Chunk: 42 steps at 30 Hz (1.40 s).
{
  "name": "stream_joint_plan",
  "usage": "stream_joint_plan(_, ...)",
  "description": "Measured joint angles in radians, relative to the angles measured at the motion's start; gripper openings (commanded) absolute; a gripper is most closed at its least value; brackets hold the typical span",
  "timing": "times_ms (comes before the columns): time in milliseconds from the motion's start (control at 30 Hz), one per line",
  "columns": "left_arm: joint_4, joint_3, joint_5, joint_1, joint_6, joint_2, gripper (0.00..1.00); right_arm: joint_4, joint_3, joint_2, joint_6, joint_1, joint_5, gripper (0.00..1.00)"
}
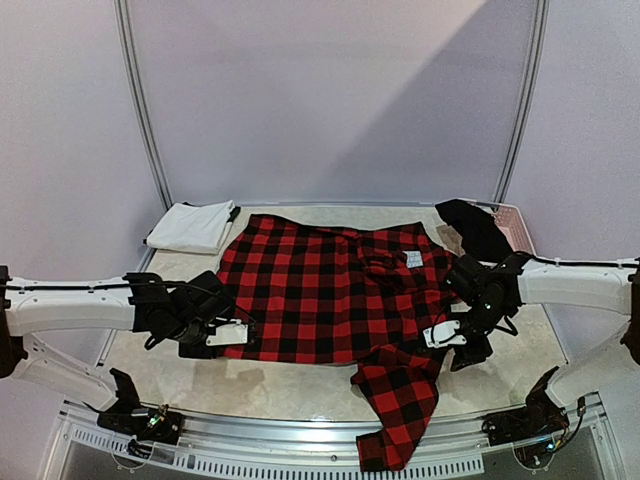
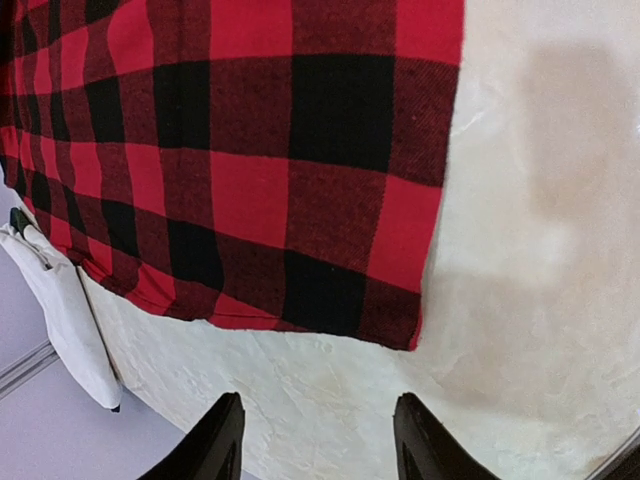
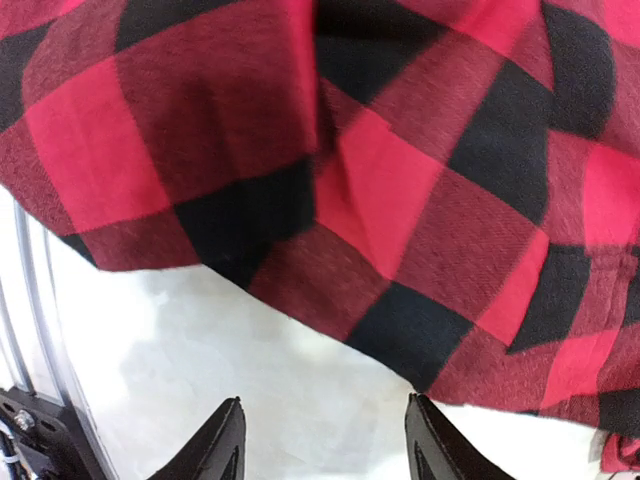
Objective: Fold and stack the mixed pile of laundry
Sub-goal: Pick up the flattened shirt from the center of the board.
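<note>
Shirt (image 1: 330, 290), red-and-black checked flannel, lies spread open and mostly flat across the middle of the table (image 1: 290, 395). One sleeve (image 1: 395, 400) trails off toward the near edge on the right side, and a small white label (image 1: 413, 259) shows near the far right. No fold in it yet, by the look of it.

White cloth (image 1: 190, 226) sits at the far left corner, just beside the shirt's far left edge, and looks already folded into a neat rectangle. Dark piece (image 1: 475, 228) lies bunched at the far right next to the pink basket (image 1: 515, 225); can't tell if it is folded. Nothing is stacked. Judgement: early stage, shirt laid out, folding and stacking left to do.

Left claw (image 1: 225, 338) is at the shirt's left edge near its near corner. In the left wrist view the left claw (image 2: 315, 440) is released, fingers apart with nothing between, over bare table; the shirt (image 2: 230, 150) corner lies just ahead of the tips, not touching, with the white cloth (image 2: 60, 310) off to the side.

Right claw (image 1: 445, 335) is at the shirt's right edge, near where the sleeve starts. In the right wrist view the right claw (image 3: 325, 440) is also released and empty, with the rumpled shirt (image 3: 400, 150) edge just ahead of it, apart.
</note>
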Motion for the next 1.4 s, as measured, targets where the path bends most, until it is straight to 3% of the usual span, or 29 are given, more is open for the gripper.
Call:
stream_joint_plan(333,0.065,-0.017,0.021,0.0,0.02,0.101,0.48,0.137,-0.034,0.04,-0.027,0.122,0.049,0.57)
stream_joint_plan(467,0.081,-0.014,0.026,0.0,0.019,0.144,0.45,0.163,-0.05,0.064,-0.027,0.169,0.063,0.52)
stream_joint_plan(667,0.102,-0.006,0.034,0.003,0.02,0.151,0.38,0.177,-0.061,0.066,-0.023,0.188,0.076,0.08)
stream_joint_plan(733,0.104,-0.006,0.035,0.003,0.02,0.15,0.37,0.182,-0.062,0.067,-0.016,0.19,0.084,0.0)
stream_joint_plan(933,0.103,-0.005,0.051,0.018,0.014,0.104,0.37,0.178,-0.069,0.031,0.014,0.192,0.103,0.0)
stream_joint_plan(1133,0.102,-0.006,0.134,0.031,0.008,-0.021,0.37,0.098,-0.069,-0.178,0.034,0.193,0.114,0.0)
stream_joint_plan(1400,0.098,-0.006,0.235,0.024,0.007,0.039,0.45,0.103,-0.113,-0.13,0.054,0.192,0.118,0.0)
